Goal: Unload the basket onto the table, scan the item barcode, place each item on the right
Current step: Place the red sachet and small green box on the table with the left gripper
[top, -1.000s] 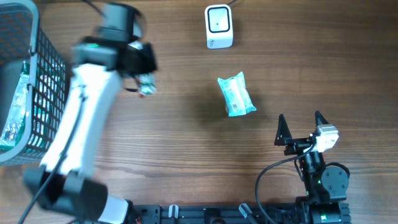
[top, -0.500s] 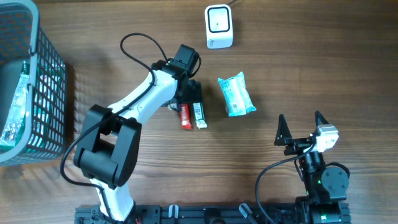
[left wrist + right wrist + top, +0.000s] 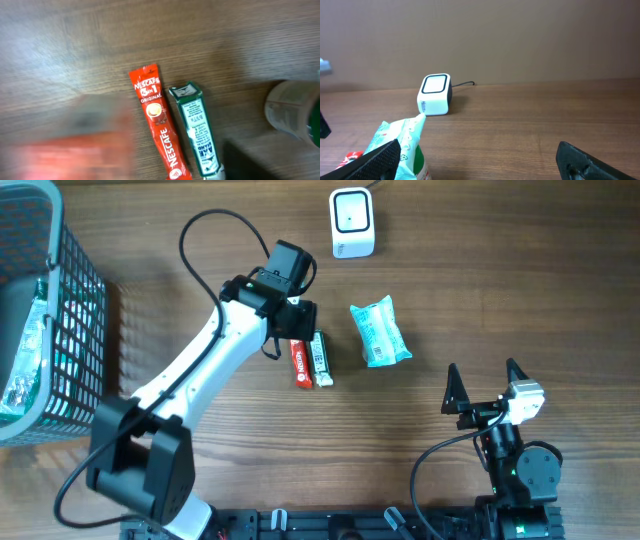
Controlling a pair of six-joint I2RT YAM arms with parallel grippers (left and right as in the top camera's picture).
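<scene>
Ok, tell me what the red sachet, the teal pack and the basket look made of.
Red sachet: thin printed film, probably foil-lined plastic; it has a slight sheen, lies flat and has a sealed top edge.
Teal pack: soft plastic wrap, creased and gathered at the ends.
Basket: rigid grid of thin dark grey bars, matte; coated wire or plastic, cannot tell which.

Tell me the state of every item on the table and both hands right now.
red sachet, flat on table, label up
green sachet, flat beside the red one
teal pack, lying on green can, untouched
scanner, standing, nothing over it
basket, packet inside
left hand, above sachets' ends, opening unclear
right hand, open, empty
</scene>
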